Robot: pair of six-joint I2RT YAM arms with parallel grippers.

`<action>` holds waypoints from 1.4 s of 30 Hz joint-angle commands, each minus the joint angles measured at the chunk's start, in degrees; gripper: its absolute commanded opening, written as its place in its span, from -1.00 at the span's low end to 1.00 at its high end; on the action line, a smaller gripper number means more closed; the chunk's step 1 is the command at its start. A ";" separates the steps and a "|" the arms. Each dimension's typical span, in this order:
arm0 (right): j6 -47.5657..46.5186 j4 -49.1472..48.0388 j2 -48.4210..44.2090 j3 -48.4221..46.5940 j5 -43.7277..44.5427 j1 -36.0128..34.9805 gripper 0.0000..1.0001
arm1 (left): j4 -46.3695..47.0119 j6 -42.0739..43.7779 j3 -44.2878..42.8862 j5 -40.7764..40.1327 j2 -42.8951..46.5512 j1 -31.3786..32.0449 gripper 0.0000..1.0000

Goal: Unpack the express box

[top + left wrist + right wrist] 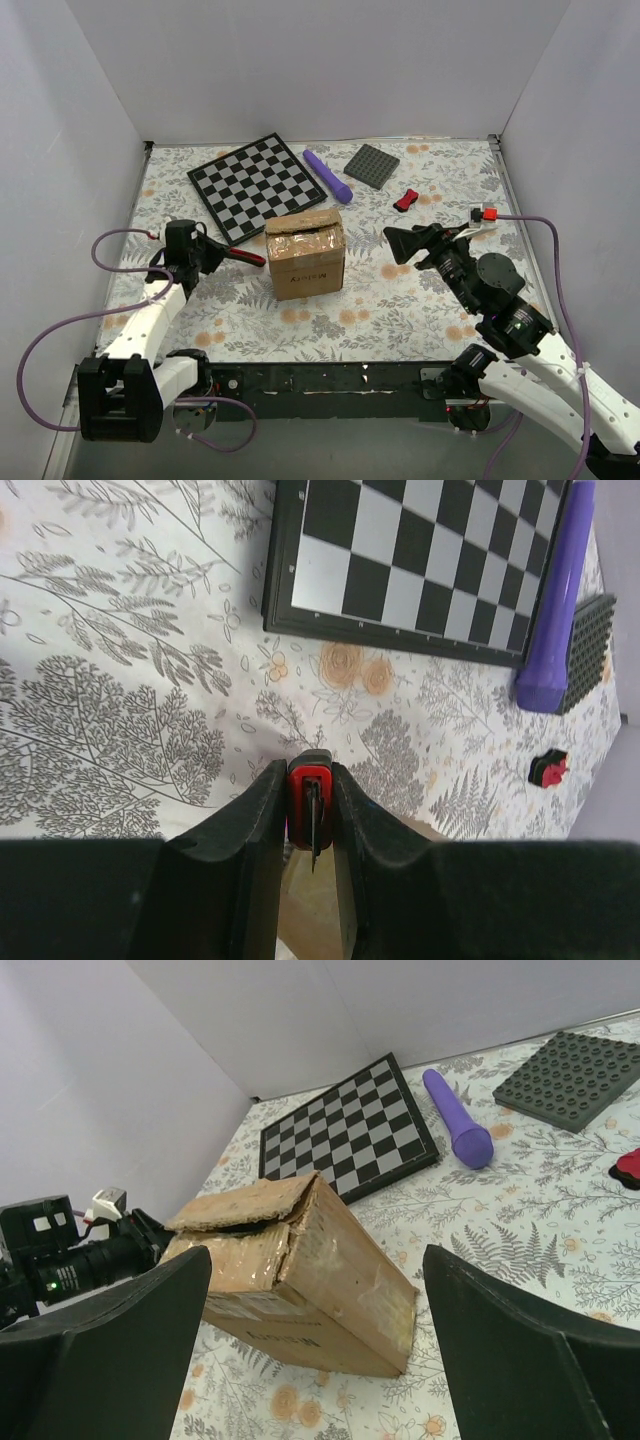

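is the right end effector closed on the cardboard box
No, the right end effector stands open to the right of the cardboard box, with a strip of bare tablecloth between them.

Floral table (400, 300), express box (305, 255), chessboard (257, 181), purple tube (328, 175), plate (372, 165)

The box (305, 253) is small, brown cardboard. It stands upright between my left fingers (262, 860) and my right fingers (520, 1360), nearer the left ones. Shiny tape covers its top. One top flap is lifted a bit.
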State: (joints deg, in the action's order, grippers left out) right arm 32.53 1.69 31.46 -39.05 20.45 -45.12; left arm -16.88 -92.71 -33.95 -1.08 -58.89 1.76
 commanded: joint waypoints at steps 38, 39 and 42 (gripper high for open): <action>-12.06 -19.71 54.47 -25.80 -25.32 16.82 -0.51 | -18.62 -8.01 1.25 11.88 29.70 12.56 -1.00; -11.88 -19.71 55.80 -26.77 -27.28 16.82 -0.51 | -18.88 -8.36 2.13 12.85 30.58 12.48 -1.00; -10.83 -17.44 61.42 -31.07 -34.93 16.73 -0.53 | -17.31 -7.23 2.40 18.12 31.74 12.57 -1.00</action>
State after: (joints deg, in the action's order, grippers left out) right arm 20.95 -13.96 88.01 -63.24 0.43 -28.14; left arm -32.77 -99.96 -32.18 10.46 -28.29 14.02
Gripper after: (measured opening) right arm 0.247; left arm 0.008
